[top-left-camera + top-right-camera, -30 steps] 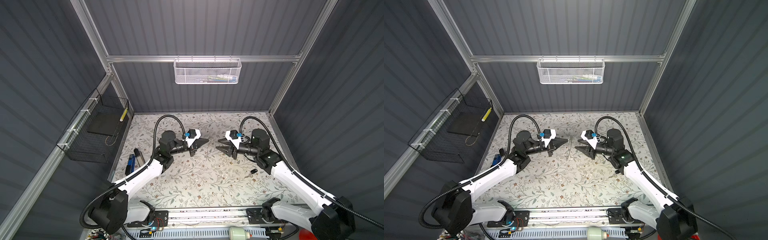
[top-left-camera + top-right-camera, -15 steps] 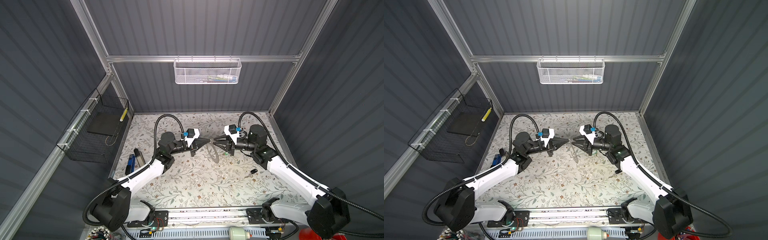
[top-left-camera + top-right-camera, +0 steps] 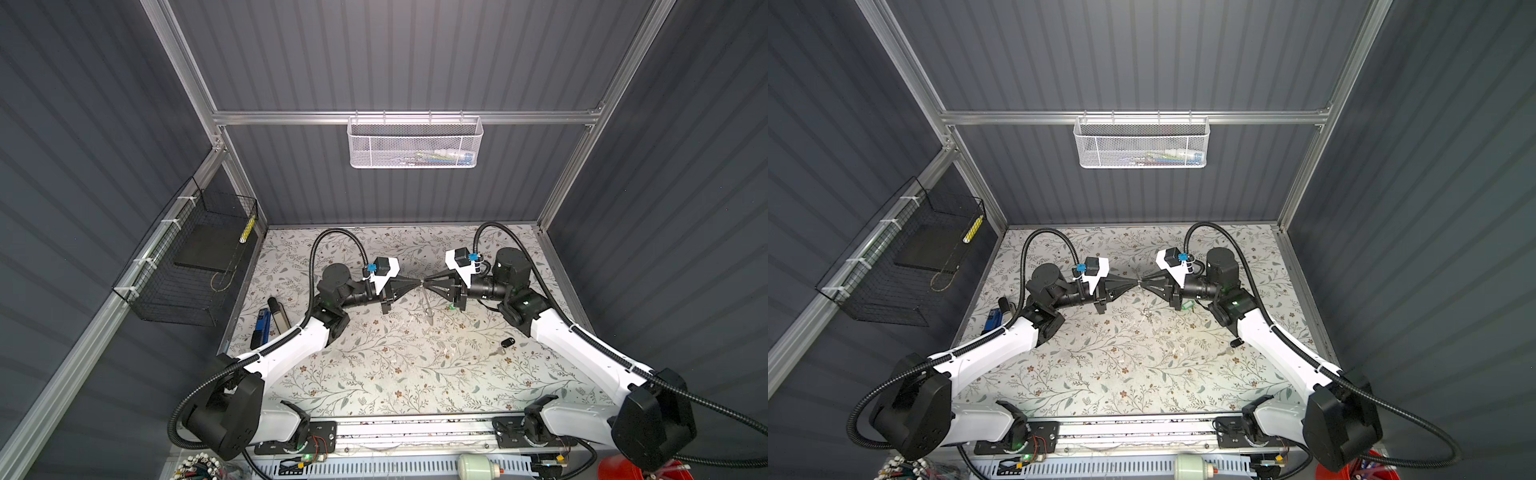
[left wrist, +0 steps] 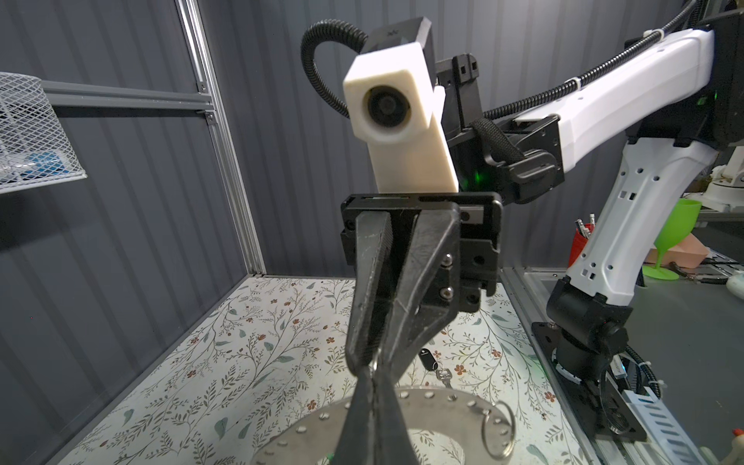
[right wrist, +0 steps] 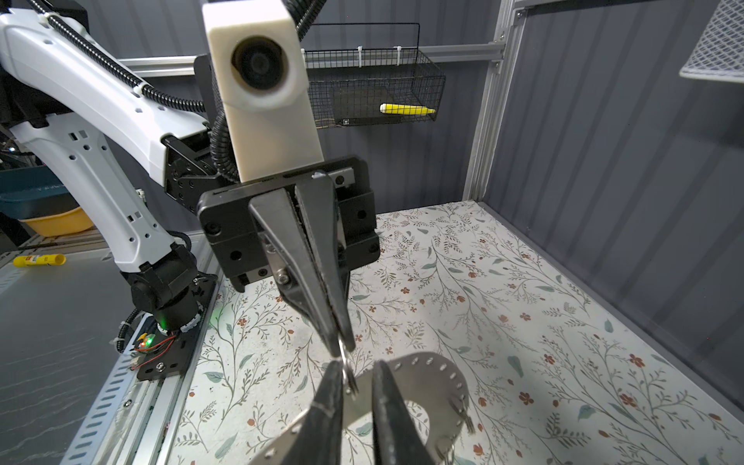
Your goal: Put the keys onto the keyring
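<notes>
Pinches a small wire loop [image 5: 349,372] of the keyring [image 5: 432,380] in the left pincer [image 5: 342,347], pressed fully together, above the middle of the desk [image 3: 374,374]. Lets the flat plate hang under that loop; cannot tell about contact with the desk. Faces it tip to tip with the right pincer [image 5: 358,364], on one line across the desk in both top views. Holds the right fingers [image 5: 326,406] part spread, one on each side of the same loop, with a gap visible at one side, so no firm pinch there yet. Needs, probably, only a straight closing on the loop. Leaves the green tag [image 3: 1187,306] on the desk under the right pincer and the black-headed key [image 3: 506,343] beside the right forearm, slantwise, both nearer to the right arm.
</notes>
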Motion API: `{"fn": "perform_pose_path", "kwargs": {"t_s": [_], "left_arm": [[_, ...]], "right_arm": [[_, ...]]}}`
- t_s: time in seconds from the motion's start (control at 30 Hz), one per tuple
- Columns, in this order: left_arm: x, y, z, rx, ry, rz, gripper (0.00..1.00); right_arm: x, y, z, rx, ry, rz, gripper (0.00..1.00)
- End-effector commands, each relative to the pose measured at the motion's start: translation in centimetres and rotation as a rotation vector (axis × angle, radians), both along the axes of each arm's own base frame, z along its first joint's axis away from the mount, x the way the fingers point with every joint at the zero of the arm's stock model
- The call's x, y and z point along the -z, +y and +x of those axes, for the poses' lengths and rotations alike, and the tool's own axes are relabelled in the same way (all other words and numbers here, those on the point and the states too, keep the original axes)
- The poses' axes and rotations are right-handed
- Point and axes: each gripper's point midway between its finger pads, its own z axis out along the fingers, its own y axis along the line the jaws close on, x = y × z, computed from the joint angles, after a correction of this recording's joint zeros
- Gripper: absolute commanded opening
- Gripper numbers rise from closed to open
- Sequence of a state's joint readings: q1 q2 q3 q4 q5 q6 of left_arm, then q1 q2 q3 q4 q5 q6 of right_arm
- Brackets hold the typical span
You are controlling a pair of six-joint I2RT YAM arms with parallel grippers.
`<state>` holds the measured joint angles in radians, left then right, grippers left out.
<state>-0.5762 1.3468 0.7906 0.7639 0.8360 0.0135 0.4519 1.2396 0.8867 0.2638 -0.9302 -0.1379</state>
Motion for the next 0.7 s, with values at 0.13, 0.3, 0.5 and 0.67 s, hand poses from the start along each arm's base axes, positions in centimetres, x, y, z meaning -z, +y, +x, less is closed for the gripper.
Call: {"fn": "perform_pose_path", "kwargs": {"t_s": [0.13, 0.3, 0.5, 0.67], "left_arm": [[-2.0, 0.1, -0.5, 0.023, -0.051, -0.038, 0.0], [-1.5, 0.0, -0.5, 0.028, -0.061, -0.004, 0.0], [1.2, 0.9, -0.2, -0.023, -0.174, 0.302, 0.4], [2.2, 1.7, 0.2, -0.032, -0.222, 0.459, 0.39]], "right_arm": [[-0.7, 0.4, -0.4, -0.037, -0.014, 0.0, 0.08], [-0.4, 0.3, -0.5, -0.046, -0.016, -0.026, 0.02], [0.7, -0.2, -0.6, -0.033, -0.019, -0.135, 0.0], [1.8, -0.8, -0.8, -0.019, -0.017, -0.228, 0.0]]}}
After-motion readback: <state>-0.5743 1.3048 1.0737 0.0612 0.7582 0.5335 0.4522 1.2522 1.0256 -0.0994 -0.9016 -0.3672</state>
